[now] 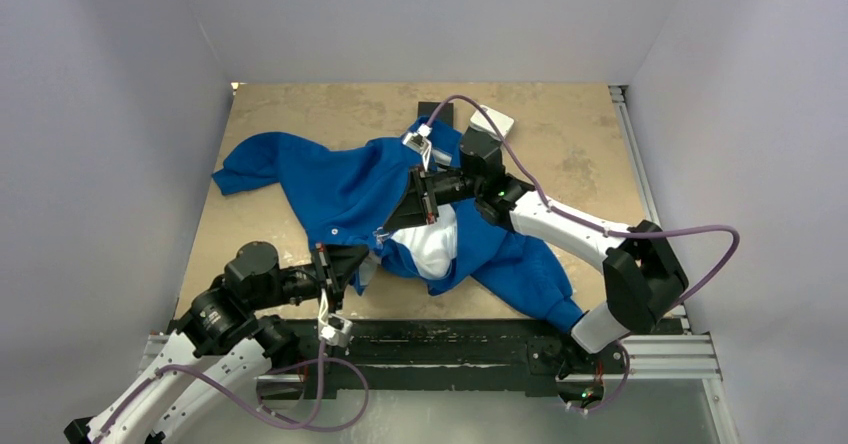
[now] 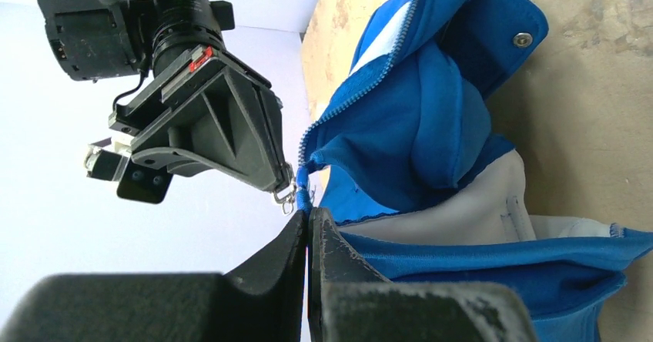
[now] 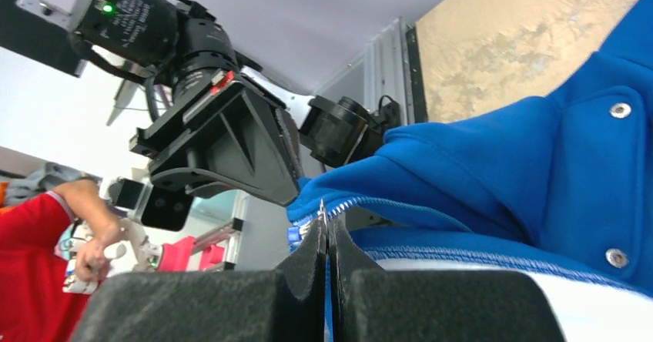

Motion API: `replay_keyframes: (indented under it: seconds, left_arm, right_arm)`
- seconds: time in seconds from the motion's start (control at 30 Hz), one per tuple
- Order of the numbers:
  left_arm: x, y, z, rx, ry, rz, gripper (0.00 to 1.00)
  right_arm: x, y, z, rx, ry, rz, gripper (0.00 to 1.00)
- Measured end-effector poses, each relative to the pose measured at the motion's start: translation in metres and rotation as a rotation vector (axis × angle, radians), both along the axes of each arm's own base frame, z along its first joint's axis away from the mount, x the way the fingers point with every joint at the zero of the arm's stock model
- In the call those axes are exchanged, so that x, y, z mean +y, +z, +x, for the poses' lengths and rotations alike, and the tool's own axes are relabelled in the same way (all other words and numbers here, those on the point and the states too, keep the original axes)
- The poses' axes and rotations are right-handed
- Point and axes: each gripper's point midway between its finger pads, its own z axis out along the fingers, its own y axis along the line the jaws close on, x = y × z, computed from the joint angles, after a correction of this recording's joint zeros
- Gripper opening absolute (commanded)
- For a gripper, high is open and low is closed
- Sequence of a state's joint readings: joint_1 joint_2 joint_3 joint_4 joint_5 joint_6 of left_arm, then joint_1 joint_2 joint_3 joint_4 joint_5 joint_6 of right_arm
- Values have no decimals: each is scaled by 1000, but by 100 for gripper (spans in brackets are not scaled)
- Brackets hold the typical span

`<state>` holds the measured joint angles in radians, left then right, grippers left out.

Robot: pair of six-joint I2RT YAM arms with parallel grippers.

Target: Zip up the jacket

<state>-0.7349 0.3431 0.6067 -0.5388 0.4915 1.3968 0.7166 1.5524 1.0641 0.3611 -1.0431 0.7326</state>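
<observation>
While sprawled across the table (image 1: 560, 134), pinned at the jacket's (image 1: 335, 189) hem (image 2: 462, 259) by the left gripper (image 2: 309, 226) clamped shut, presumably for tension; pinched at the zipper pull (image 2: 286, 196) by the closed right gripper (image 3: 326, 230), for drawing.

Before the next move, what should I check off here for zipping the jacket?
1. Left tool shut on the jacket's bottom edge: ok.
2. Right tool shut at the zipper pull: ok.
3. Both zipper sides joined at the pull: cannot tell.
4. Zipper track lying straight: not ok, it curves over bunched cloth.
5. Front closed: not ok, lining shows.
</observation>
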Motion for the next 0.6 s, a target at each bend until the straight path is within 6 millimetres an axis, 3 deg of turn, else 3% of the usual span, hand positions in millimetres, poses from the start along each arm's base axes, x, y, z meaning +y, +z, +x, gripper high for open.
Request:
replay_keyframes:
  seconds: [0.4,0.43,0.5,0.6]
  left_arm:
    - [-6,-10,-1,83,-12,4,0]
    - [-7,-11,-1,91,-12,4,4]
    - [-7,-12,0,111,-8,1,40]
    - [-8,-10,0,141,3,-25,56]
  right_arm:
    - [5,-27,15,-49,-102,-154,0]
    - [5,-28,15,-52,-100,-157,0]
    - [5,-28,14,-55,-96,-158,0]
    - [5,-28,14,-62,-94,-156,0]
